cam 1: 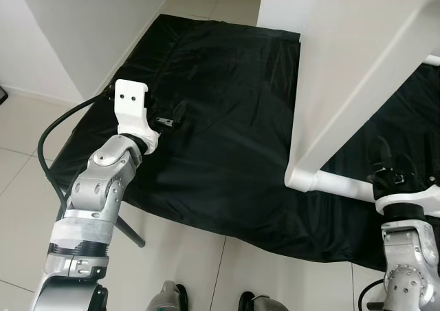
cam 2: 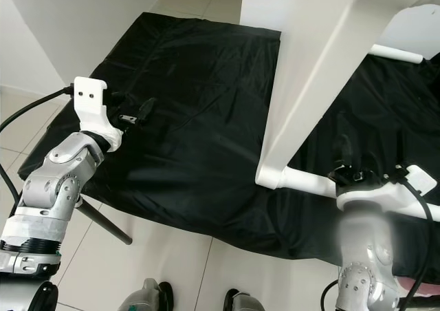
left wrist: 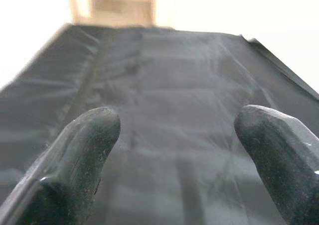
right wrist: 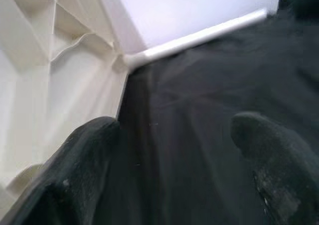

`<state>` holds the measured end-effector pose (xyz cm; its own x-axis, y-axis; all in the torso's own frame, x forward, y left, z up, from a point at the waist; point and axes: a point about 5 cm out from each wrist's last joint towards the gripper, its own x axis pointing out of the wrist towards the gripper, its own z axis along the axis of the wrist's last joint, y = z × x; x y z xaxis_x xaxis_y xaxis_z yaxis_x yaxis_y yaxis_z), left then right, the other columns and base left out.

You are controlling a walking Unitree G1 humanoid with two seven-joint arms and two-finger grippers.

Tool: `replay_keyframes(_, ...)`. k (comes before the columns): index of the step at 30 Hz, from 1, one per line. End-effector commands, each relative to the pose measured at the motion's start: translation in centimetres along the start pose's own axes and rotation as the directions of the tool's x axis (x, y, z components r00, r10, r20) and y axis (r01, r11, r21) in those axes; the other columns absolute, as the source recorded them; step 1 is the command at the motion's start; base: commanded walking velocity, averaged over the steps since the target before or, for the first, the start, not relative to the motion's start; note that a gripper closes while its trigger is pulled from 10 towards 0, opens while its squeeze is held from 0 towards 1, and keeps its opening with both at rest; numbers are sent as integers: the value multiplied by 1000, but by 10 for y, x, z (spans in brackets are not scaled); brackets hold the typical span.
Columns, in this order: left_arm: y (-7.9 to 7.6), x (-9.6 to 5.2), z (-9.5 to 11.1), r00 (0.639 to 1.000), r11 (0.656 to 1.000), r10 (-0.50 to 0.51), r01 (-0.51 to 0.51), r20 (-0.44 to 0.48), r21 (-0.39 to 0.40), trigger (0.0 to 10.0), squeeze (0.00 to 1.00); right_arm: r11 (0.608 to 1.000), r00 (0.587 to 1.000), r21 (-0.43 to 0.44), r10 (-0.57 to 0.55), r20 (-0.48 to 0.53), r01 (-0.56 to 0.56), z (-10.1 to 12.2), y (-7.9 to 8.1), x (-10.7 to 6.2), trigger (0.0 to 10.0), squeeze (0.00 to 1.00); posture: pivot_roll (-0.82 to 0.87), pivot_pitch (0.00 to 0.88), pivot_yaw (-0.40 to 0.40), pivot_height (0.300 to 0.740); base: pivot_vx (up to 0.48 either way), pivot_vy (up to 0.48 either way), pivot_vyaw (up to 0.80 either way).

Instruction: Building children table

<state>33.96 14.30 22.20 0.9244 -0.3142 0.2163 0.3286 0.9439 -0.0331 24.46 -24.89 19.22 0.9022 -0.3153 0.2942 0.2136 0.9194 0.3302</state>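
So the table is looking partly built. It is standing tipped up on its edge on the right side of a black sheet, and its white top is rising up out of the head views. At least 2 white legs are already sticking out of it. 1 leg is lying low along the sheet at the near corner, and another is poking out farther back on the right. I cannot tell from these pictures how many legs are still missing, so my guess is that some joining is still left to do. No loose legs are lying on the sheet.

The right gripper is hovering over the sheet at the near right, just beside the near leg and close to the table's near corner. Its 2 black fingers are spread open with nothing between them. The ribbed underside of the table is showing just beside them in the wrist view, not touching.

The left gripper is reaching over the left part of the sheet, well apart from the table. Its fingers are also spread open and are holding nothing, with only bare sheet ahead of them.
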Motion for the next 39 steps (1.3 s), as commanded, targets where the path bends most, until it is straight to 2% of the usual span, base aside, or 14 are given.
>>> replay_keyframes(1, 2, -3, -8, 999, 999, 35, -35, -4, 6, 10000, 0, 998, 1000, -66, -14, 7, 14, -2, 7, 2, 10000, 0, 33, 147, -26, 740, 0, 0, 0)
replay_keyframes(2, 0, -3, -11, 999, 999, 51, -51, 10, 14, 10000, 0, 992, 1000, -127, -23, 8, 24, -4, 15, 4, 10000, 0, 31, 148, -28, 740, 0, 0, 0)
replay_keyframes(5, -5, -6, -19, 997, 997, 75, -75, 32, 21, 10000, 0, 982, 999, -186, 12, -35, -19, -17, 30, 4, 10000, 0, 30, 150, -31, 740, 0, 0, 0)
replay_keyframes(7, -5, -6, -19, 997, 997, 75, -75, 32, 21, 10000, 0, 982, 999, -186, 12, -35, -19, -17, 30, 4, 10000, 0, 30, 150, -31, 740, 0, 0, 0)
replay_keyframes(8, -7, -7, -20, 995, 994, 84, -87, 48, 60, 10000, 0, 980, 999, -198, -14, -35, 7, -21, 30, 3, 10000, 0, 32, 151, -34, 740, 0, 0, 0)
replay_keyframes(10, -12, -13, -25, 991, 988, 111, -118, 73, 97, 10000, 0, 961, 998, -276, -7, -55, -8, -33, 34, -3, 10000, 0, 41, 147, -37, 740, 0, 0, 0)
replay_keyframes(15, -13, -20, -32, 988, 985, 134, -140, 72, 97, 10000, 0, 953, 997, -303, 1, -77, -24, -44, 36, -9, 10000, 0, 45, 143, -39, 740, 0, 0, 0)
replay_keyframes(17, -16, -25, -39, 990, 991, 116, -122, 84, 61, 10000, 0, 945, 995, -325, 7, -97, -38, -55, 36, -13, 10000, 0, 49, 140, -41, 740, 0, 0, 0)
replay_keyframes(21, -22, -29, -44, 992, 993, 91, -97, 89, 61, 10000, 0, 949, 994, -313, -3, -112, -33, -61, 34, -15, 10000, 0, 55, 136, -46, 740, 0, 0, 0)
replay_keyframes(22, -27, -31, -49, 994, 994, 59, -66, 88, 83, 10000, 0, 951, 992, -306, -2, -129, -38, -67, 33, -18, 10000, 0, 55, 136, -48, 740, 0, 0, 0)
replay_keyframes(28, -35, -33, -53, 997, 993, -9, 0, 79, 116, 10000, 0, 956, 986, -281, 36, -163, -81, -75, 35, -22, 10000, 0, 52, 134, -44, 740, 0, 0, 0)
replay_keyframes(37, -55, -41, -59, 984, 978, -170, 161, 62, 132, 10000, 0, 961, 963, -197, 150, -223, -195, -89, 51, -31, 10000, 0, 53, 133, -44, 740, 0, 0, 0)
replay_keyframes(39, -60, -44, -63, 978, 967, -203, 192, 52, 169, 10000, 0, 959, 952, -171, 180, -248, -226, -95, 56, -33, 10000, 0, 60, 133, -49, 740, 0, 0, 0)
